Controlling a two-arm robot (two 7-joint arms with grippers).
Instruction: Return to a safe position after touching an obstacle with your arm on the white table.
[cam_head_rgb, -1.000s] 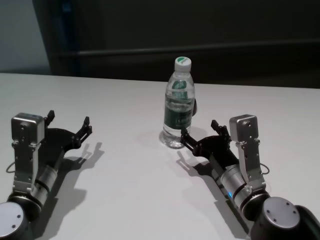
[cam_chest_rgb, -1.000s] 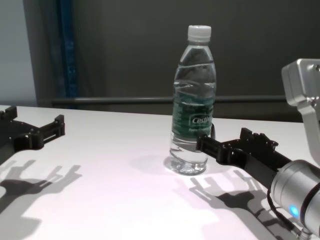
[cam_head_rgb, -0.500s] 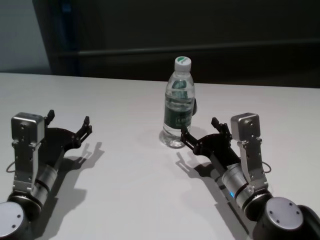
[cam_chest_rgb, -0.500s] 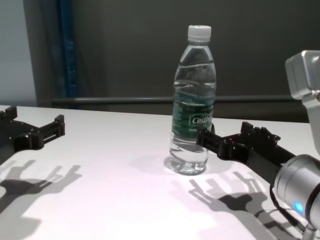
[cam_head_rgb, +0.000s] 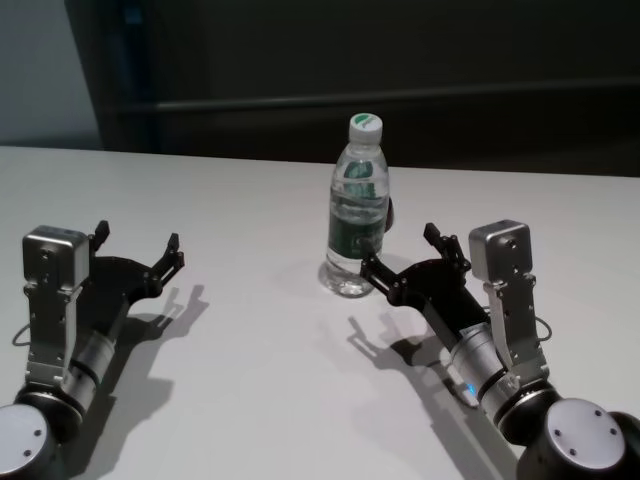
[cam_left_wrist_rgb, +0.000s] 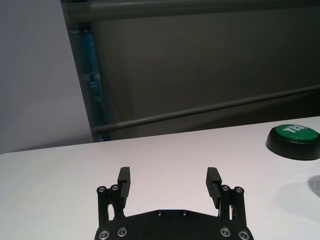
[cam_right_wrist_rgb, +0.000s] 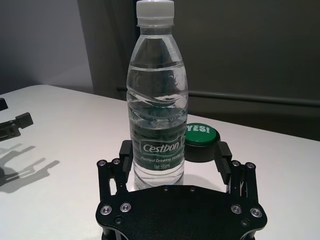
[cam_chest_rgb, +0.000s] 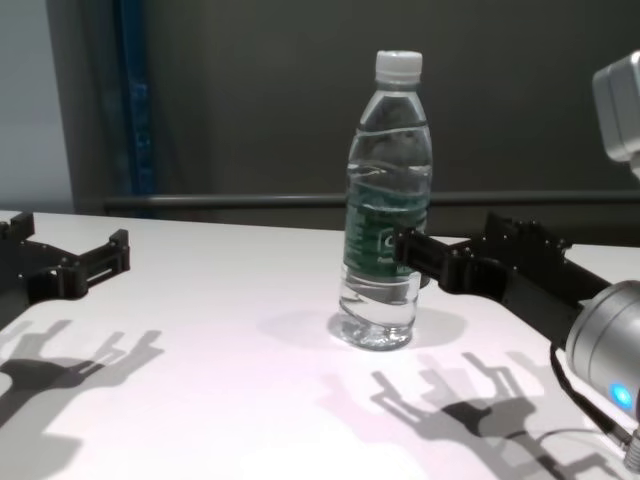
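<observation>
Since a second ago the right gripper (cam_head_rgb: 410, 262) has risen off the broad plain white table (cam_head_rgb: 250, 380), its shadow now lying apart from it on the surface, while the bottle and the left arm have kept their places.

On the left of the head view, the left gripper (cam_head_rgb: 135, 245) hangs low over the table with its two black fingers spread wide and nothing between them, well apart from the bottle.

Near the middle stands the tall clear plastic water bottle (cam_head_rgb: 356, 208) with a white screw cap and a dark green "Cestbon" label, upright on the table.

Just to its right, the right gripper points at the bottle with its black fingers spread. In the right wrist view the bottle (cam_right_wrist_rgb: 156, 95) stands just beyond the left fingertip (cam_right_wrist_rgb: 125, 150), off-centre in the gap; whether it touches cannot be told. Behind the bottle sits a small dark dome with a green top (cam_right_wrist_rgb: 199, 141).
</observation>
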